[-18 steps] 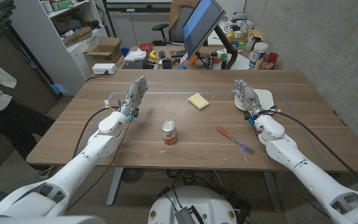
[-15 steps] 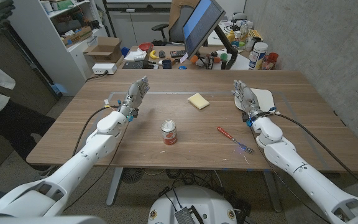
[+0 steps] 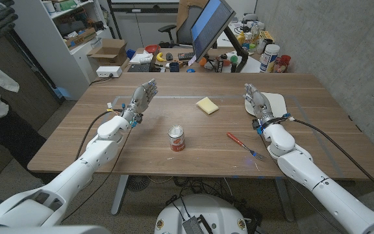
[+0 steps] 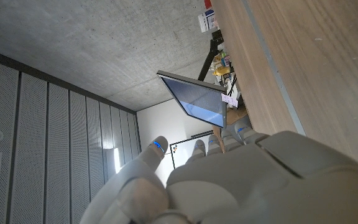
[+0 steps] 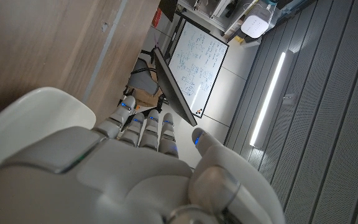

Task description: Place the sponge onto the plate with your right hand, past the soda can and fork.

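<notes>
One flat, pale yellow square sponge (image 3: 207,105) lies on the brown wood-grain table (image 3: 174,127), just beyond and slightly to the robot's right of the single red-and-white metal soda can (image 3: 176,138), which stands upright. One slim fork with a red handle and metal tines (image 3: 245,146) lies flat to the right of the can, apart from it, angled across the grain. One smooth white rounded-square plate (image 3: 277,102) sits farther right than the fork and well apart from the sponge, partly hidden behind the right hand (image 3: 257,104). That hand holds nothing, its glossy white fingers stretched out and slightly apart, raised above the table near the plate. The left hand (image 3: 141,101) stands to the left of the can, well apart, also empty with its fingers extended and spread.
</notes>
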